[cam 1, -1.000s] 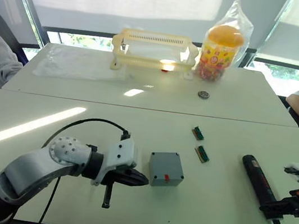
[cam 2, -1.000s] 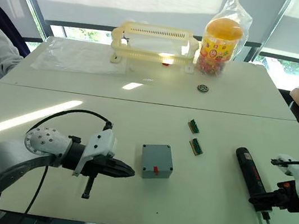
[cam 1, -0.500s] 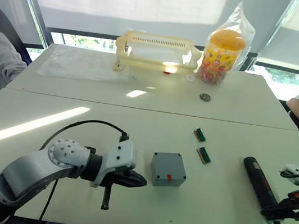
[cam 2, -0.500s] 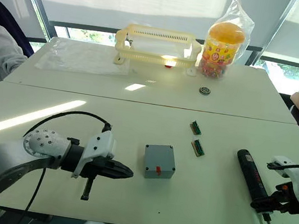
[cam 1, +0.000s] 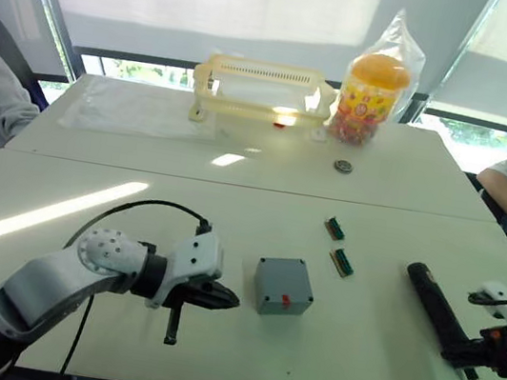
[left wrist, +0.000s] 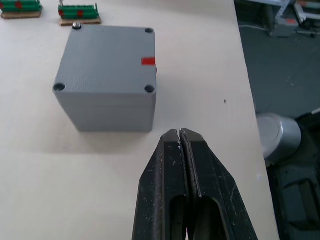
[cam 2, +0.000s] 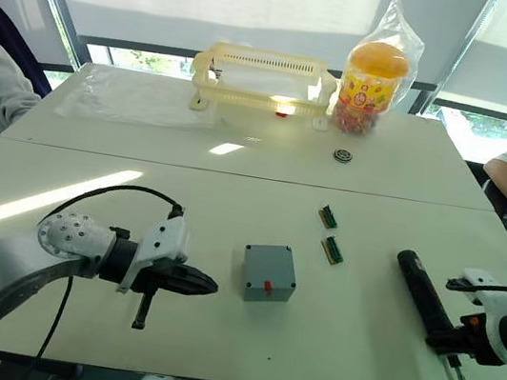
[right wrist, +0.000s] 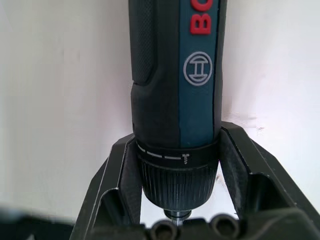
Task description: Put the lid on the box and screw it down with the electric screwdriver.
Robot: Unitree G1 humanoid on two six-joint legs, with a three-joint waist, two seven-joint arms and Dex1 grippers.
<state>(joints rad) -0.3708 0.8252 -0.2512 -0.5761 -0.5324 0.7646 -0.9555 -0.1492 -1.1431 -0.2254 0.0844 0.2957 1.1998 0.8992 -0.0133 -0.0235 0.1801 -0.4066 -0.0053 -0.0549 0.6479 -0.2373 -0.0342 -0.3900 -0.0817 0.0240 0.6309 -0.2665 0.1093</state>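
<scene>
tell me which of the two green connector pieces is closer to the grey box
The nearer green connector piece, toward the robot; the other connector lies farther up the table from the box.

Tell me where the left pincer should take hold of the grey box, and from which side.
Grip the box across two opposite flat side walls, below the lid seam, coming in level from the left pincer side. The walls are plain and parallel, and the box sits upright on the table. That pincer is shut just short of the near wall, so it likely must open first.

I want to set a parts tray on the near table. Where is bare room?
Bare: the stretch between the box and the electric screwdriver, and the near table's far left. Crowded: by the two connector pieces, and around the left gripper.
</scene>
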